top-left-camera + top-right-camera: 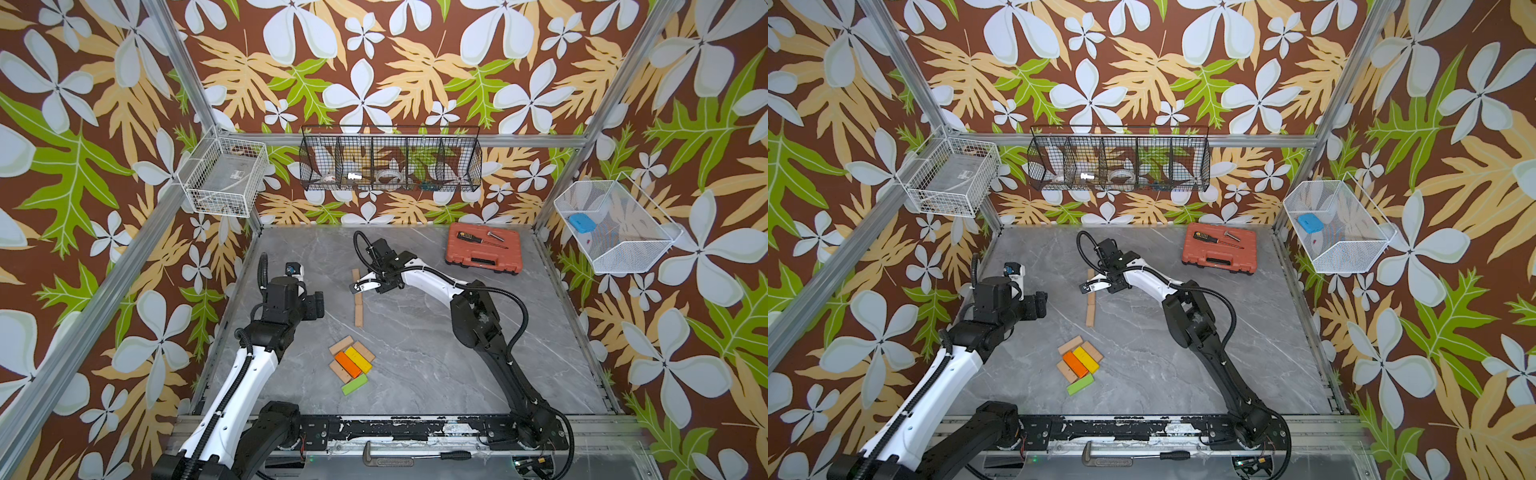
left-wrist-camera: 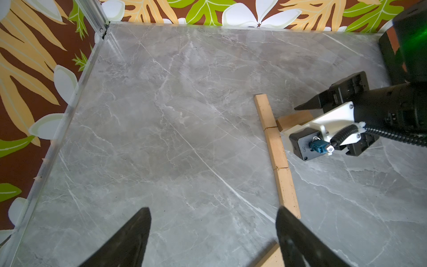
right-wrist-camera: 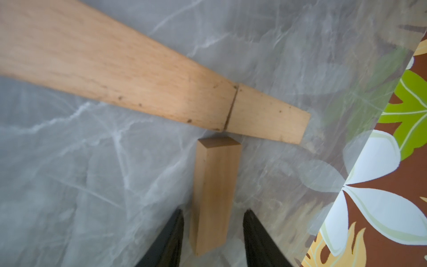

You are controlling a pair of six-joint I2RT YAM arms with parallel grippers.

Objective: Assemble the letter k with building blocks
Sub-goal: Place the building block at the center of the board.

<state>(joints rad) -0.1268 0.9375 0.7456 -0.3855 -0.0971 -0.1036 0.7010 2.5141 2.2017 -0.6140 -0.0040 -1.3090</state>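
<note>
Three plain wooden building blocks (image 2: pixel 276 143) lie end to end in a straight line mid-table, seen in both top views (image 1: pixel 358 314) (image 1: pixel 1090 313). A fourth plain block (image 3: pixel 215 191) lies at an angle with one end against that line (image 3: pixel 138 76). My right gripper (image 3: pixel 213 222) straddles this block, open, with a gap on each side between finger and wood. It hovers low over the line's far half (image 1: pixel 357 286). My left gripper (image 2: pixel 213 231) hangs open and empty to the left of the line (image 1: pixel 316 305). A pile of blocks (image 1: pixel 352 361) with orange, yellow and green ones lies nearer the front.
A red-orange tool case (image 1: pixel 483 248) with a screwdriver on it sits at the back right of the grey marble table (image 1: pixel 436 332). Wire baskets (image 1: pixel 390 164) hang on the walls. A hammer (image 1: pixel 386 459) lies on the front rail.
</note>
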